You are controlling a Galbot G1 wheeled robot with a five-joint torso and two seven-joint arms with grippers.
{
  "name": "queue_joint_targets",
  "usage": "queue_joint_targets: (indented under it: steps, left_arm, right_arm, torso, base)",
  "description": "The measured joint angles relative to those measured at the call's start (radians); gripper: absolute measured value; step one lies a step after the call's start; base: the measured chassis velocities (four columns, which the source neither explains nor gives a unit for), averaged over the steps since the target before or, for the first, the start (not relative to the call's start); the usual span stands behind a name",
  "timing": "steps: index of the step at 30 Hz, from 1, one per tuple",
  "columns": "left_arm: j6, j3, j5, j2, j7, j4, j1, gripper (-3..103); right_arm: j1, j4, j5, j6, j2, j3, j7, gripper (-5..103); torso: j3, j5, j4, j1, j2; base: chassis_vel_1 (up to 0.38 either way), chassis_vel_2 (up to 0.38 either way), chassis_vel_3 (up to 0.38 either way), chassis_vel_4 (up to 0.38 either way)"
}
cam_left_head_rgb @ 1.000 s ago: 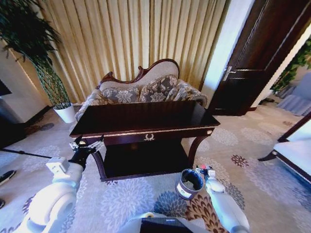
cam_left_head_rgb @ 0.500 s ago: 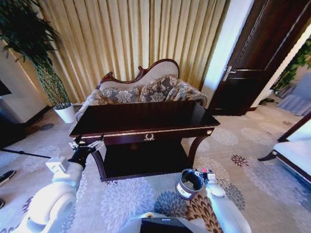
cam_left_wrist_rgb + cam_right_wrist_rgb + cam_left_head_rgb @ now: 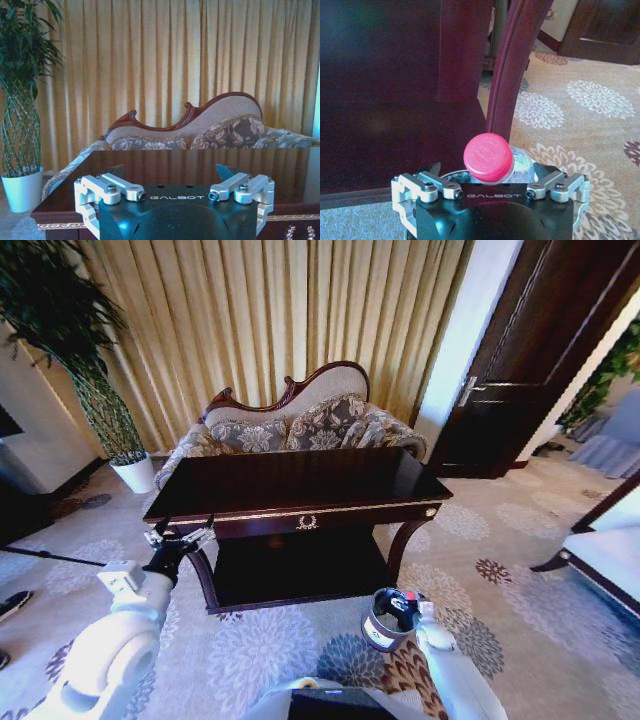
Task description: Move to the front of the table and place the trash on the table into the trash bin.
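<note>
The dark brown table point(image 3: 300, 485) stands straight ahead, with its gold emblem facing me. On the carpet by its right front leg sits the trash bin point(image 3: 372, 636). Above the bin's mouth my right gripper point(image 3: 408, 602) is open around the trash, a clear bottle with a red cap point(image 3: 404, 597). In the right wrist view the bottle point(image 3: 488, 157) stands upright between the fingers of the right gripper point(image 3: 489, 174), with the table's leg point(image 3: 517, 65) and lower shelf point(image 3: 395, 140) behind it. My left gripper point(image 3: 180, 536) hangs open by the table's left front corner. The left wrist view has the left gripper point(image 3: 170, 172) higher than the tabletop point(image 3: 200, 165).
A patterned sofa point(image 3: 290, 425) stands behind the table, in front of gold curtains. A white plant pot point(image 3: 135, 473) is at the back left and a dark door point(image 3: 530, 360) at the back right. A white bench point(image 3: 610, 550) reaches in from the right. Patterned carpet lies around the bin.
My right gripper has carried the bottle a little left and down, from beside the bin's right rim to over its mouth. The left arm has barely moved.
</note>
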Motion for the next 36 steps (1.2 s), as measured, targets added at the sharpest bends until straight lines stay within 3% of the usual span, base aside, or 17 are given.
queue_joint_targets:
  steps: [6, 10, 12, 16, 21, 24, 27, 29, 36]
  left_arm:
    - [-0.011, 0.005, 0.005, 0.002, 0.000, 0.010, -0.006, 100]
    - [-0.012, 0.010, 0.007, 0.003, 0.001, 0.012, -0.009, 100]
    - [-0.012, 0.010, 0.007, 0.003, 0.001, 0.012, -0.009, 100]
    - [-0.012, 0.013, 0.009, 0.002, 0.001, 0.012, -0.009, 100]
    - [-0.014, 0.014, 0.011, 0.002, 0.001, 0.013, -0.009, 100]
    - [-0.015, 0.014, 0.011, 0.004, 0.001, 0.014, -0.010, 100]
    - [-0.015, 0.014, 0.011, 0.004, 0.001, 0.016, -0.011, 100]
    - [-0.015, 0.014, 0.011, 0.004, 0.000, 0.017, -0.012, 100]
    - [-0.018, 0.013, 0.011, 0.004, 0.000, 0.022, -0.015, 100]
  right_arm:
    - [0.007, -0.001, -0.008, -0.005, 0.003, 0.000, 0.000, 103]
    - [0.013, -0.012, -0.005, 0.014, 0.004, 0.001, 0.001, 84]
    - [0.013, -0.013, -0.005, 0.017, 0.004, 0.001, 0.001, 84]
    - [0.012, -0.014, -0.004, 0.019, 0.004, 0.002, 0.003, 58]
    - [0.012, -0.015, -0.004, 0.019, 0.006, 0.002, 0.004, 65]
    - [0.014, -0.015, -0.003, 0.020, 0.007, 0.002, 0.004, 81]
    - [0.017, -0.015, -0.004, 0.020, 0.007, 0.002, 0.004, 86]
    - [0.018, -0.014, -0.004, 0.020, 0.007, 0.001, 0.004, 96]
    - [0.015, 0.000, 0.000, 0.019, 0.007, -0.001, 0.005, 100]
  torso:
    - [0.000, 0.0000, 0.0000, 0.000, 0.000]
    - [0.000, 0.0000, 0.0000, 0.000, 0.000]
    - [0.000, 0.0001, 0.0000, 0.000, 0.000]
    - [0.000, 0.0001, -0.0001, 0.000, 0.000]
    - [0.000, 0.0000, 0.0000, 0.000, 0.000]
    - [0.000, 0.0000, -0.0001, 0.000, 0.000]
    - [0.000, 0.0000, -0.0001, 0.000, 0.000]
    - [0.000, 0.0001, 0.0000, 0.000, 0.000]
    - [0.000, 0.0000, 0.0000, 0.000, 0.000]
  base:
    - [0.024, -0.031, -0.017, 0.021]
    - [0.031, -0.046, -0.028, 0.029]
    - [0.033, -0.066, -0.037, 0.035]
    - [0.000, 0.000, 0.000, 0.000]
    - [0.000, 0.000, 0.000, 0.000]
    - [0.000, 0.000, 0.000, 0.000]
    - [0.000, 0.000, 0.000, 0.000]
    - [0.000, 0.000, 0.000, 0.000]
    - [0.000, 0.000, 0.000, 0.000]
